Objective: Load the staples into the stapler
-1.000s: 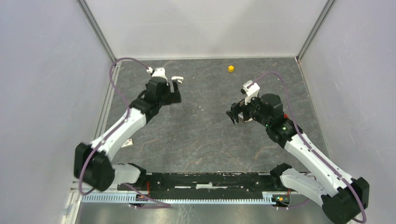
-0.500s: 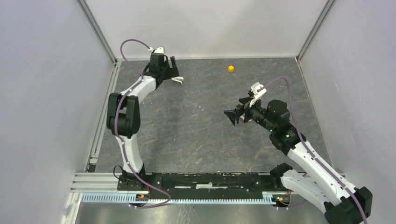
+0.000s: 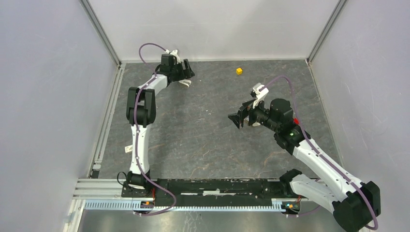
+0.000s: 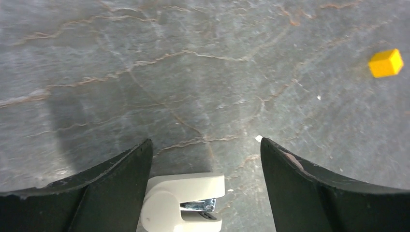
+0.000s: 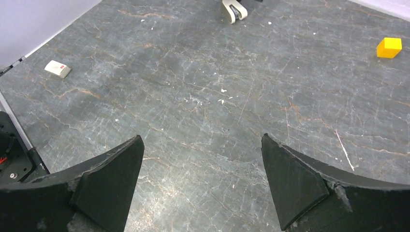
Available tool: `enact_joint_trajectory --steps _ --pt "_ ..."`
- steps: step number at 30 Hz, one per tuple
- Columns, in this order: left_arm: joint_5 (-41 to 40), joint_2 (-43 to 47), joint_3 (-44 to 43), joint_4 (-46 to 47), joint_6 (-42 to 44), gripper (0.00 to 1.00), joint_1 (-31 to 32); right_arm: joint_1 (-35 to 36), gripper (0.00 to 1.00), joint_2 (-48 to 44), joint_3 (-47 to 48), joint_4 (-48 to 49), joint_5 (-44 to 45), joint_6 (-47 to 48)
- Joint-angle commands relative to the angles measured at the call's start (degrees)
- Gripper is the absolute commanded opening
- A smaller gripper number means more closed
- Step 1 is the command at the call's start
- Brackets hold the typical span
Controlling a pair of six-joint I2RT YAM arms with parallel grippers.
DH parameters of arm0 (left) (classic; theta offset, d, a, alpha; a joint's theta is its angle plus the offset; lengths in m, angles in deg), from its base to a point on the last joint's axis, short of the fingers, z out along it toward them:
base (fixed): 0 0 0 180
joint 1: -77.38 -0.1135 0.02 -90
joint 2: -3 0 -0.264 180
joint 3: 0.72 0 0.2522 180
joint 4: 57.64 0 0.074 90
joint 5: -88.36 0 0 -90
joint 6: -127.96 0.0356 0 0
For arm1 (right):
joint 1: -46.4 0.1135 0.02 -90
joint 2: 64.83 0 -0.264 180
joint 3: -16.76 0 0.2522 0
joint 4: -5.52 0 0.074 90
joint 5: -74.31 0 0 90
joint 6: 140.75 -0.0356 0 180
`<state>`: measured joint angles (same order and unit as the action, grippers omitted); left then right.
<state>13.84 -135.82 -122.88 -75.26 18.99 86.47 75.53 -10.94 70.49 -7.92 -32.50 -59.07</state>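
Top view: left gripper (image 3: 186,73) is well left of the cube (image 3: 239,71), just beyond the stapler (image 3: 185,83). Right gripper (image 3: 237,119) hangs nearer than the cube, spread, empty.

Left wrist: left gripper (image 4: 204,145) gapes wide and grips nothing. Stapler (image 4: 183,200) lies on the table (image 4: 193,72) between the fingers (image 4: 111,179), just beside the frame-left one; contact unclear. Cube (image 4: 386,63) is upper right.

Right wrist: right gripper (image 5: 202,140) spread fully, nothing held. Stapler (image 5: 234,9) is well left of the cube (image 5: 389,47), and a pale tag (image 5: 58,69) lies further left.
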Motion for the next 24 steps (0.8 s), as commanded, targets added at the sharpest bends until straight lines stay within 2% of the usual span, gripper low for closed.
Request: enact_joint_trajectory --steps 1,5,11,15,18,24 --pt "11.71 -1.38 -2.29 0.51 -1.42 0.85 -0.38 -0.07 0.98 0.15 3.45 2.66 -0.19 0.57" --pt "16.47 0.17 -1.42 -3.89 -0.69 0.81 -0.38 -0.04 0.98 0.66 3.2 2.84 0.51 1.26" --pt "14.85 10.09 12.14 -2.35 3.35 0.79 0.43 -0.09 0.98 0.36 1.72 3.72 -0.89 0.57" --pt "12.24 11.65 13.43 -5.89 10.53 0.79 1.39 -0.09 0.98 -0.38 0.95 3.6 -1.62 0.77" --pt "12.89 11.16 14.0 -5.27 12.77 0.78 1.72 -0.07 0.98 -0.7 1.32 2.27 -1.7 1.34" --pt "7.71 10.5 13.84 -5.31 13.4 0.71 2.61 -0.11 0.98 -2.07 1.19 1.01 -0.04 1.46"
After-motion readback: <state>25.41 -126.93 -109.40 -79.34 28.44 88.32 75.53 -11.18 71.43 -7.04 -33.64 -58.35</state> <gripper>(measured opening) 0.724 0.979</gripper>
